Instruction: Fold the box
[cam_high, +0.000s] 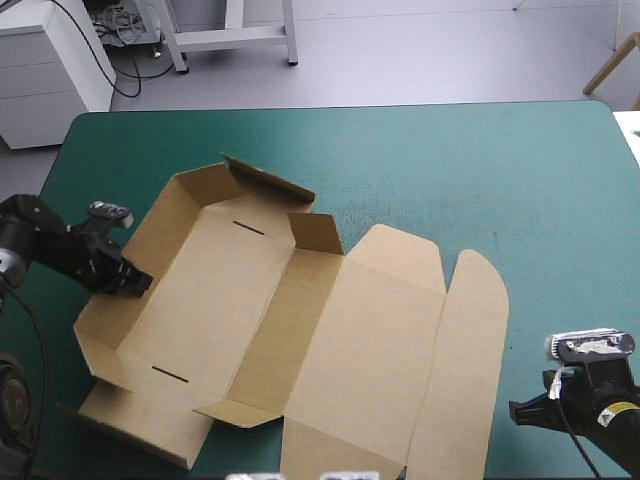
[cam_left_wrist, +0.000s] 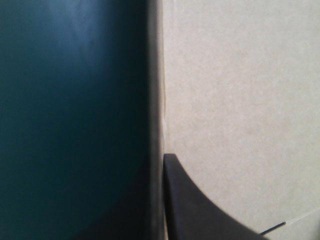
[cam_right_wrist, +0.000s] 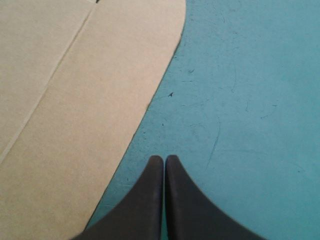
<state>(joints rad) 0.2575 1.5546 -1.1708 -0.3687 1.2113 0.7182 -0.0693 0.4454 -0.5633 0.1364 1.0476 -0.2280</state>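
At table centre-left, box (cam_high: 240, 300) half-formed, lid flat — the raised wall is the weak point.
Left gripper (cam_high: 135, 280) pinches the raised left wall (cam_high: 150, 235) near mid-length. Right gripper (cam_right_wrist: 164, 159) is pressed together, empty, over the teal-green cover (cam_high: 450, 170) just beside the lid flap (cam_high: 470, 350). Risk: nothing pins the base, so a pull could drag or swivel the whole sheet — or the thin board slips free and the wall drops.

box (cam_high: 300, 330): 1, brown, centre toward 7 o'clock | slots (cam_high: 248, 228) in its floor: 2 | table (cam_high: 450, 170): 1, teal-green cover | grippers: 2, left gripper (cam_high: 138, 282) at 9 o'clock, right gripper (cam_high: 517, 410) at 4 o'clock
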